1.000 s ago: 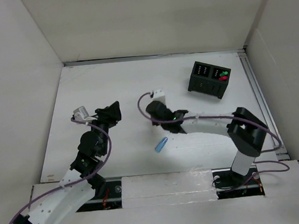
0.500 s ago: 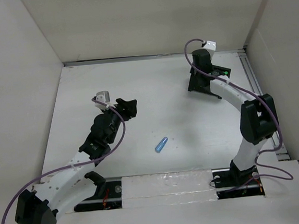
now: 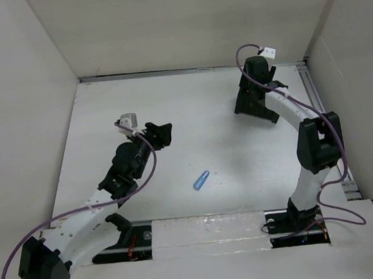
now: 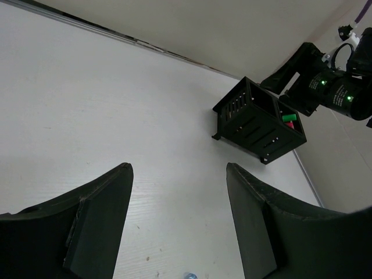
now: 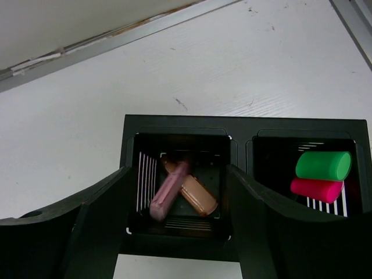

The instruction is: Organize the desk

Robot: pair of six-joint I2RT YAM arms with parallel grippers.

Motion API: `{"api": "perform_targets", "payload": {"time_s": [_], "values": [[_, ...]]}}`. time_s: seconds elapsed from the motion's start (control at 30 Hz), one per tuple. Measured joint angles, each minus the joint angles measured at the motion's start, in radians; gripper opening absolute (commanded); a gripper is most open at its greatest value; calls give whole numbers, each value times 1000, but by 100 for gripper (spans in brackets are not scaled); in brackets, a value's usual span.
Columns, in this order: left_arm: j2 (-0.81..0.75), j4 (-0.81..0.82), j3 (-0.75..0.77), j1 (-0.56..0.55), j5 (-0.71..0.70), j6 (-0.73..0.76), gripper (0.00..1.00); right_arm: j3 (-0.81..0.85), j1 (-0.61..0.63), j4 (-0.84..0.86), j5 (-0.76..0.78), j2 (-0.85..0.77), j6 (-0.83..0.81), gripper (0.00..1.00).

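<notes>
Desk (image 3: 190, 106): white top fills the workspace under both arms, off-white panels (image 3: 183, 22) on three sides.

Right gripper (image 5: 178, 174): hangs directly over the black box (image 5: 244, 125) at the far right of the desk. Jaws spread wide, nothing between them.

Box, left compartment: mauve stick (image 5: 168, 192) leaning across a tan stick (image 5: 197, 196). Right compartment: green cylinder (image 5: 323, 165) lying on top of a pink cylinder (image 5: 317, 189).

Left gripper (image 4: 179, 171): above bare desk left of centre, jaws wide, empty.

Blue tube (image 3: 201, 180): lies alone near the front edge, between the arms.
</notes>
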Motion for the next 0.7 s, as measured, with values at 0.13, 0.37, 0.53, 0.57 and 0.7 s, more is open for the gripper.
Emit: {"api": "perform_targets", "payload": {"time_s": [0.13,0.37,0.53,0.57,0.7], "values": [[-1,0,0,0,0,0,62,-27,19,-8,1,-40,-3,45],[-56,5,-16,0,-7,0,61,-291,253,19,-43,-283,42,0],[-87,10,-35,0,-12,-1,61,-462,545,-27,-109,-325,112,47],[-88,10,-35,0,-12,-1,61,-486,598,-51,-122,-321,136,58],[-93,9,-35,0,-12,-1,61,-532,788,-136,-169,-300,242,64]]}}
